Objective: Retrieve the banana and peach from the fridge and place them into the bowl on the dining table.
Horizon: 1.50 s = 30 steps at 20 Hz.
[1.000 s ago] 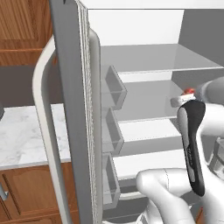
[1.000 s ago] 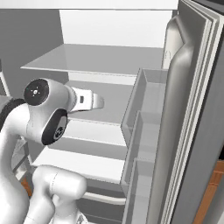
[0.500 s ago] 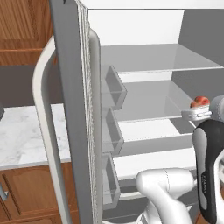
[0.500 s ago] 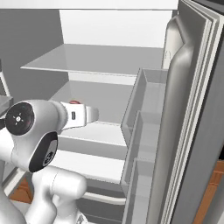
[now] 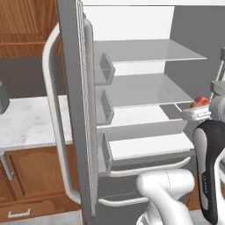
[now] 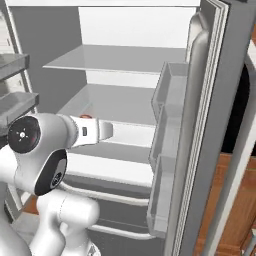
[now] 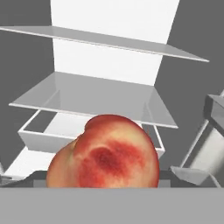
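The fridge (image 5: 145,92) stands open, its white shelves bare. My gripper (image 5: 198,107) is at the front edge of the middle shelf, shut on the peach (image 5: 201,101), a small red-orange fruit. In the right base view the peach (image 6: 86,116) peeks out behind my white hand. In the hand view the peach (image 7: 105,153) sits large between the fingers and hides their tips, with the fridge's shelves (image 7: 96,94) and a white drawer (image 7: 41,135) behind it. The banana, the bowl and the dining table are out of view.
The left fridge door (image 5: 72,110) with its bins and long white handle stands open beside the arm. The right door (image 6: 210,125) stands open on the other side. A marble counter (image 5: 26,123) over wooden cabinets lies left of the fridge.
The arm has sunk and drawn back from the shelves, carrying the peach outward and slightly down. The grip on the peach has stayed the same.
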Motion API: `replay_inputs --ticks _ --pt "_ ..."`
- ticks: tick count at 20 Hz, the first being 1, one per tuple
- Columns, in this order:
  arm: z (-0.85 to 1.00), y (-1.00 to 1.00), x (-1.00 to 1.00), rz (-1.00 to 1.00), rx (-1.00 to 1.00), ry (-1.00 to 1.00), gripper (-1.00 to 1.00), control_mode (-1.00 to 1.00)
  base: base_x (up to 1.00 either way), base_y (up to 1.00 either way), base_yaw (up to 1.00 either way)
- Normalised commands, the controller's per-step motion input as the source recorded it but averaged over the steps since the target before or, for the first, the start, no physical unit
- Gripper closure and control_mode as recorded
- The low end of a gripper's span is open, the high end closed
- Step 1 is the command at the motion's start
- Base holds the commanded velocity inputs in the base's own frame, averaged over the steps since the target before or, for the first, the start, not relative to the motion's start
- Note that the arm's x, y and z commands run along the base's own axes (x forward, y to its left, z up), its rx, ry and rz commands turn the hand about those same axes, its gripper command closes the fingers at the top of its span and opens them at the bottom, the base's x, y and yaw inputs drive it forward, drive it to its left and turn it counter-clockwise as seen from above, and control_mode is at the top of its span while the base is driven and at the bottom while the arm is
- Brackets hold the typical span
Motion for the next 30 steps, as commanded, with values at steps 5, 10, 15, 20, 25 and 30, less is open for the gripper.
replay_inputs --ticks 5,10,15,20,25,30 --pt "0.00 0.00 0.00 0.00 0.00 0.00 1.00 1.00 -0.98 0.00 -0.05" --pt "0.00 0.00 0.00 0.00 0.00 0.00 1.00 1.00 -0.80 -0.15 -0.41" --pt "0.00 0.00 0.00 0.00 0.00 0.00 1.00 1.00 -0.59 -0.09 -0.60" --pt "0.00 0.00 0.00 0.00 0.00 0.00 1.00 1.00 -0.30 -0.04 -0.70" --pt "0.00 0.00 0.00 0.00 0.00 0.00 1.00 1.00 -0.02 -0.20 -0.75" --pt "0.00 0.00 0.00 0.00 0.00 0.00 1.00 1.00 0.27 -0.14 -0.67"
